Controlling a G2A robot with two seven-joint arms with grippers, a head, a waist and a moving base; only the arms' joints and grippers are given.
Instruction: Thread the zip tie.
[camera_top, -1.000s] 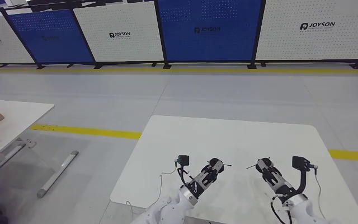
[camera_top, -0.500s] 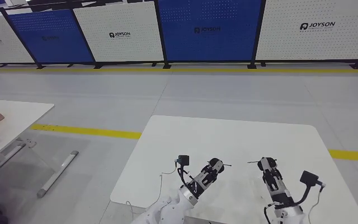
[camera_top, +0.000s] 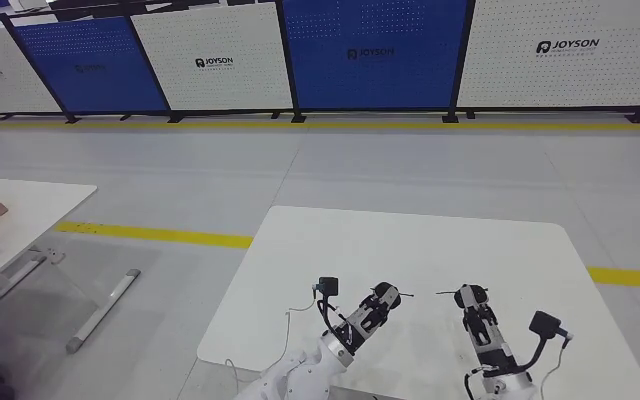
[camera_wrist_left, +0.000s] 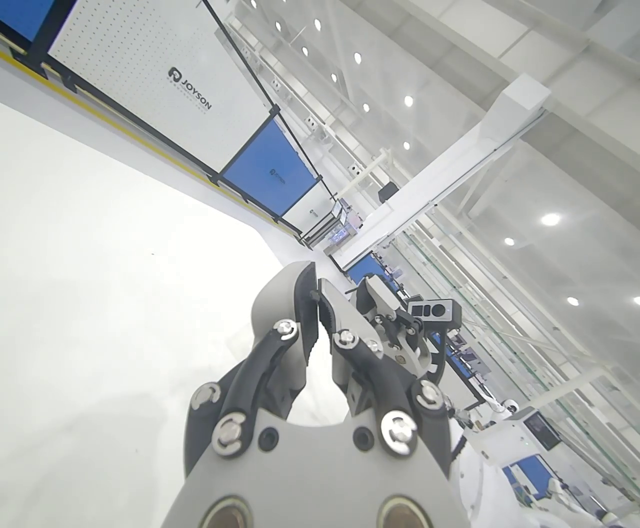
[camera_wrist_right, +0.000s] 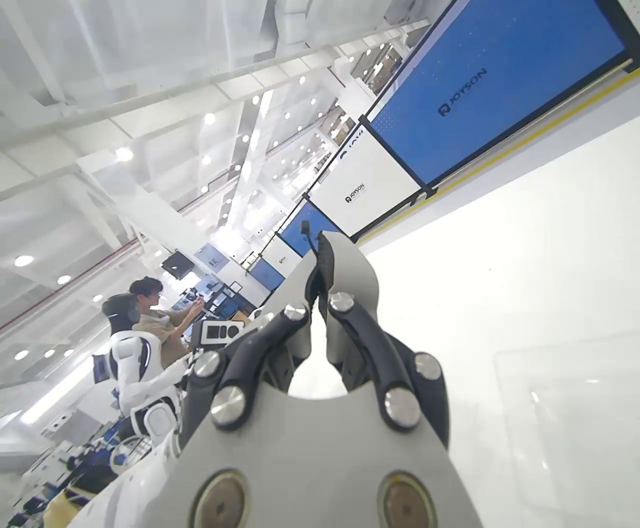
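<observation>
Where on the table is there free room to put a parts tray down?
Whole far half of the table, beyond the arms out to the far edge, is bare. Crowded: the near edge, where both arms hover, and the narrow gap between left tool and right tool, where zip tie ends stick out.

Both arms are held up at the near side of the scene, forearms stretched away from the body. The left hand (camera_top: 386, 293) points far and to the right, its fingers (camera_wrist_left: 305, 300) pressed together at the tips. The right hand (camera_top: 462, 296) points far and slightly left, its fingers (camera_wrist_right: 350, 270) likewise closed. The two hands' tips face each other, near but apart.
</observation>
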